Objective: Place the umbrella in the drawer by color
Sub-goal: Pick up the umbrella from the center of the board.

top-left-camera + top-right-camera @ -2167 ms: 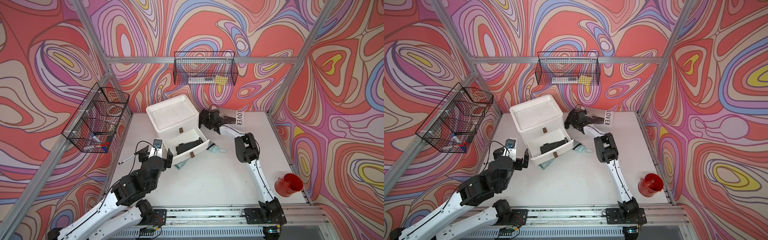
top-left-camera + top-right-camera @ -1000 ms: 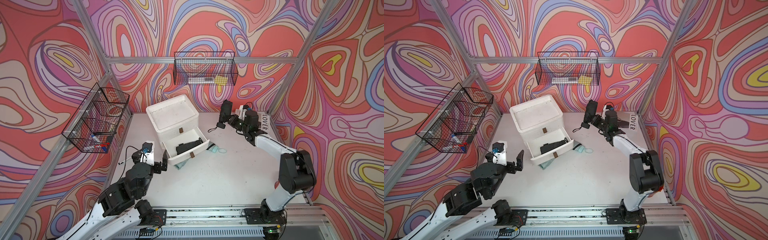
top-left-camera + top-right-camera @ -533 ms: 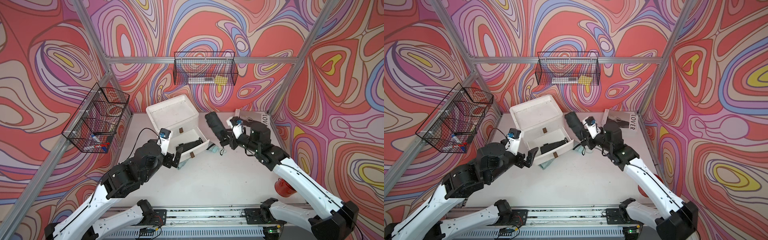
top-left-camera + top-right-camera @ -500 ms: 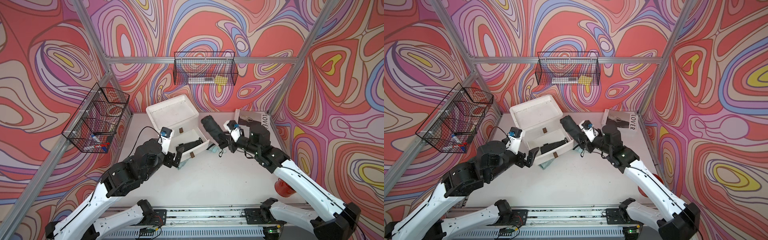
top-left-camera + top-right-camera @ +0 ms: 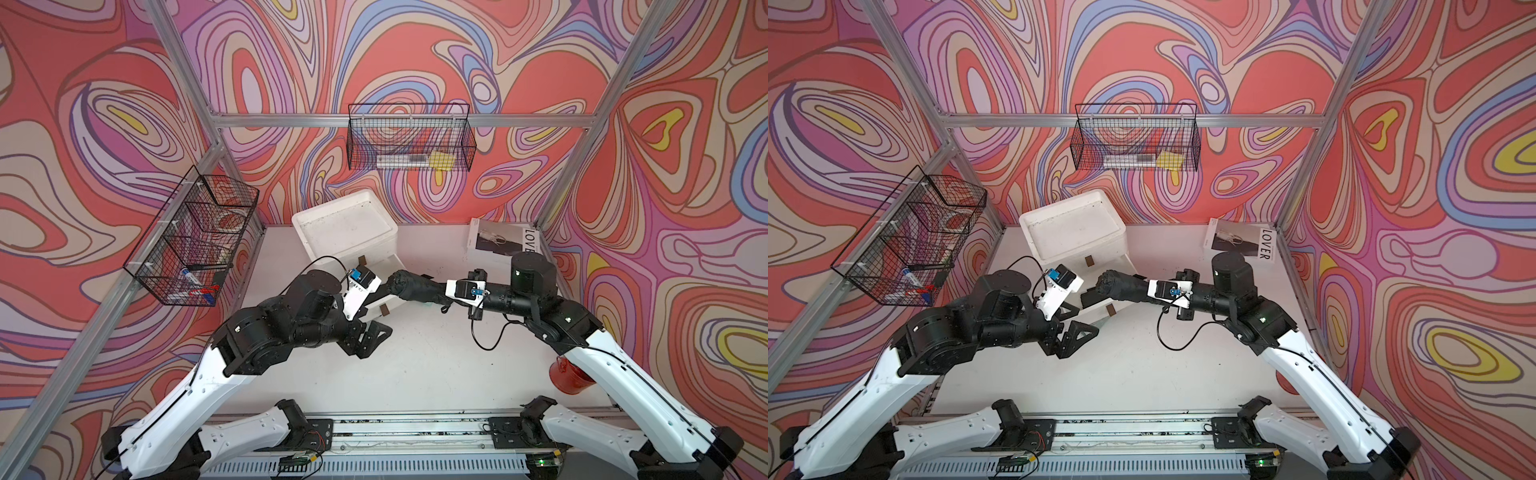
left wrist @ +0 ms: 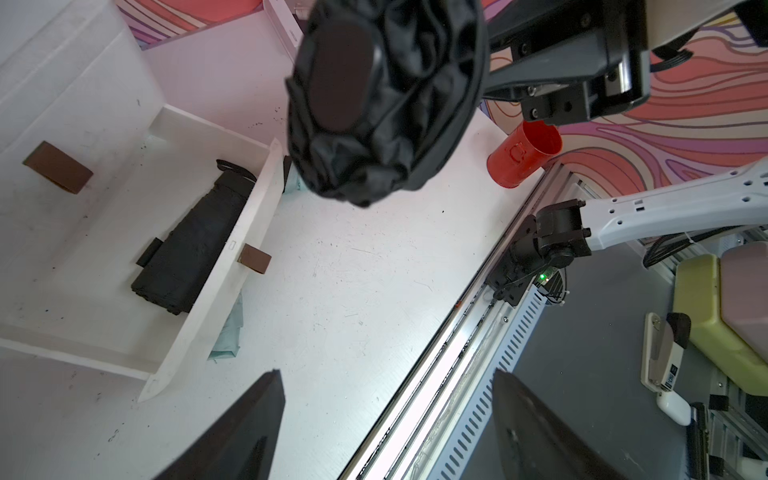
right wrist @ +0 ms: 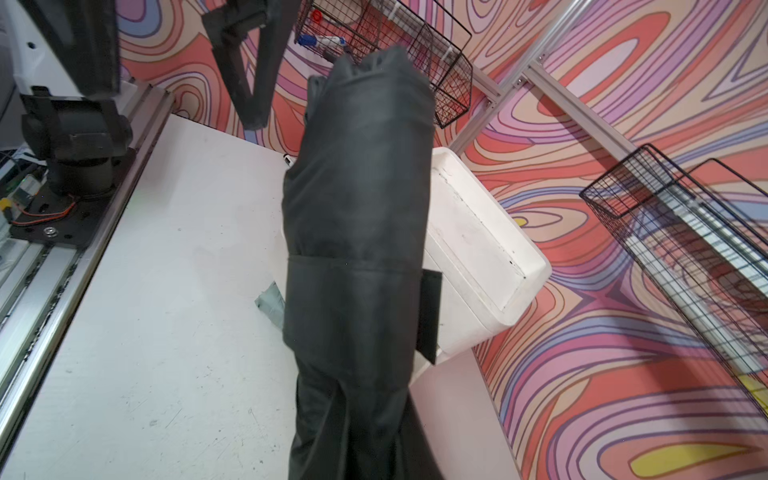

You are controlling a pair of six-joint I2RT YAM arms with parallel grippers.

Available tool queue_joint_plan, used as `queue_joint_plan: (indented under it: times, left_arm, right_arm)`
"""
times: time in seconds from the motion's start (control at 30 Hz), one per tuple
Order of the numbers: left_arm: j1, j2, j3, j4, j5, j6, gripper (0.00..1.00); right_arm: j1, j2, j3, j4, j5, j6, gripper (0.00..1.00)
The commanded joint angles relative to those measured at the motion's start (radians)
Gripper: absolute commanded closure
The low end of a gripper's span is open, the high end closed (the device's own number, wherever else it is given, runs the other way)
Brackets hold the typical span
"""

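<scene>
Left end effector (image 5: pixel 368 336) hung open and empty beside the pulled-out drawer (image 6: pixel 199 316), one dark umbrella (image 6: pixel 191 241) already inside. The black umbrella (image 5: pixel 415 286) had swung over from the back and was now airborne at the drawer's corner, with the right end effector (image 5: pixel 451 296) clamped on it. Drop-in looked next.

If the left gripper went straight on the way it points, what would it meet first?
Probably bare table beside the drawer front; the held umbrella seems above that line, though depth is unclear.
</scene>
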Motion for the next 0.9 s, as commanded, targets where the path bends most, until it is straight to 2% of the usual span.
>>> queue_joint_plan:
  times: [0.0, 0.13, 0.3, 0.67, 0.7, 0.77, 0.8, 0.87]
  left_arm:
    - [-0.001, 0.013, 0.059, -0.052, -0.006, -0.002, 0.17]
    - [-0.001, 0.022, 0.095, -0.049, -0.034, 0.014, 0.17]
    - [-0.001, 0.022, 0.085, 0.013, 0.047, 0.012, 0.18]
    - [-0.001, 0.087, 0.080, 0.086, 0.124, -0.009, 0.24]
    - [-0.001, 0.095, 0.078, 0.092, 0.130, -0.012, 0.27]
    - [-0.001, 0.106, 0.078, 0.100, 0.140, -0.018, 0.40]
    - [-0.001, 0.110, 0.077, 0.102, 0.139, -0.021, 0.50]
    - [-0.001, 0.111, 0.074, 0.109, 0.131, -0.026, 0.76]
  right_arm:
    - [0.002, 0.003, 0.042, -0.039, -0.125, -0.081, 1.00]
    - [0.004, 0.007, 0.057, -0.089, -0.173, -0.104, 1.00]
    - [0.010, 0.015, 0.054, -0.089, -0.195, -0.109, 1.00]
    - [0.057, 0.062, 0.081, -0.083, -0.221, -0.119, 1.00]
    - [0.062, 0.065, 0.080, -0.081, -0.219, -0.119, 1.00]
    - [0.067, 0.067, 0.075, -0.077, -0.217, -0.118, 1.00]
    - [0.067, 0.069, 0.073, -0.075, -0.214, -0.117, 1.00]
    - [0.067, 0.070, 0.066, -0.069, -0.205, -0.114, 1.00]
